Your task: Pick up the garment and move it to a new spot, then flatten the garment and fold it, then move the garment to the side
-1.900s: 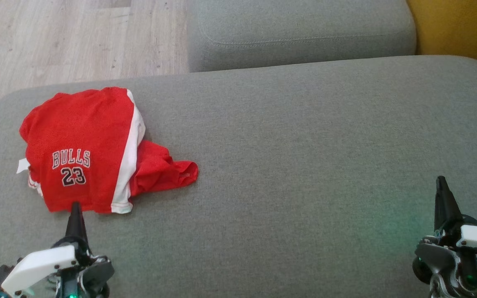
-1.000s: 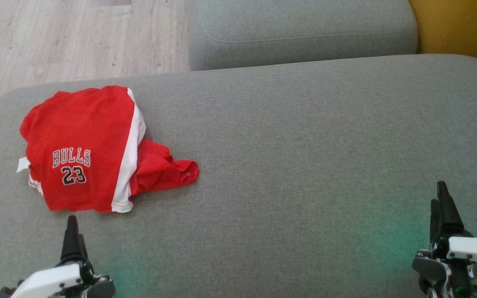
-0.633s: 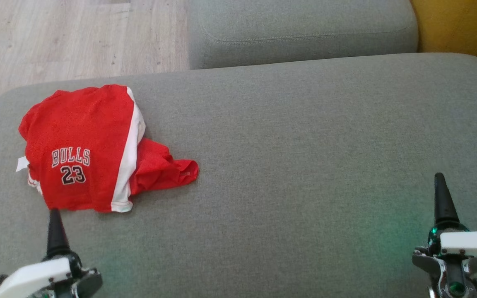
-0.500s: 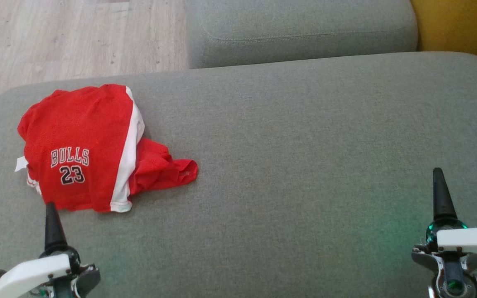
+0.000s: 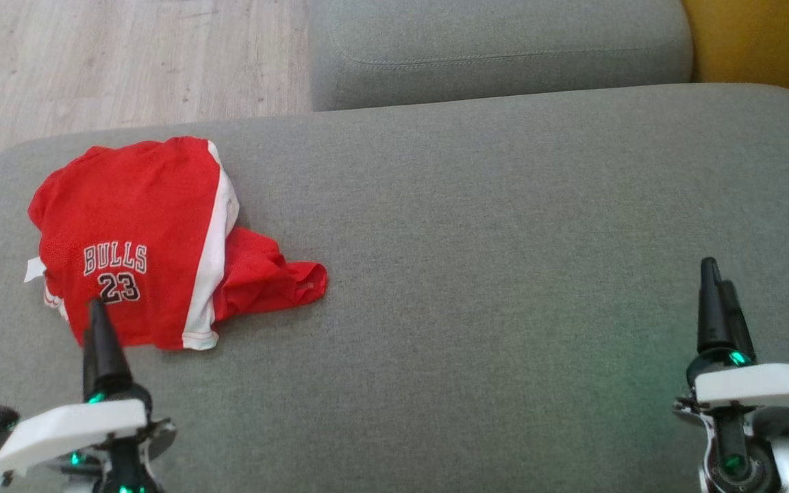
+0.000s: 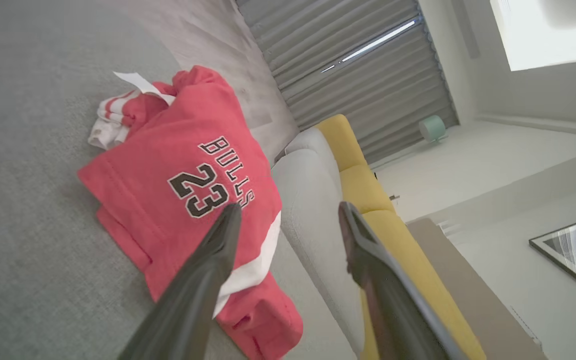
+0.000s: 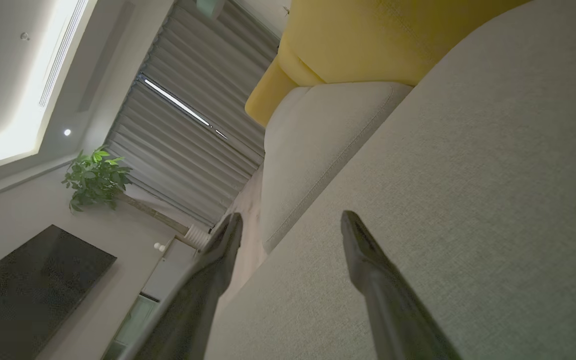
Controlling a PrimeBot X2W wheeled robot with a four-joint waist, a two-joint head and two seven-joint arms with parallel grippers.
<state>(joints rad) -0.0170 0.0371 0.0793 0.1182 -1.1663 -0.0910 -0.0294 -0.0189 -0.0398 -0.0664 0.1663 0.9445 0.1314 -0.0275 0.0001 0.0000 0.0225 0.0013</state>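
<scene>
Head view shows a crumpled red garment (image 5: 134,233), lettered BULLS 23 with a white side stripe, lying at the left end of a grey sofa cushion (image 5: 504,205). The left hand (image 5: 98,322) hovers at its near edge, fingers apart, holding nothing. The right hand (image 5: 718,277) is well apart to the right, fingers apart and empty.

Soft cloth garment (image 5: 135,205) — matt woven cushion (image 5: 504,274).
</scene>
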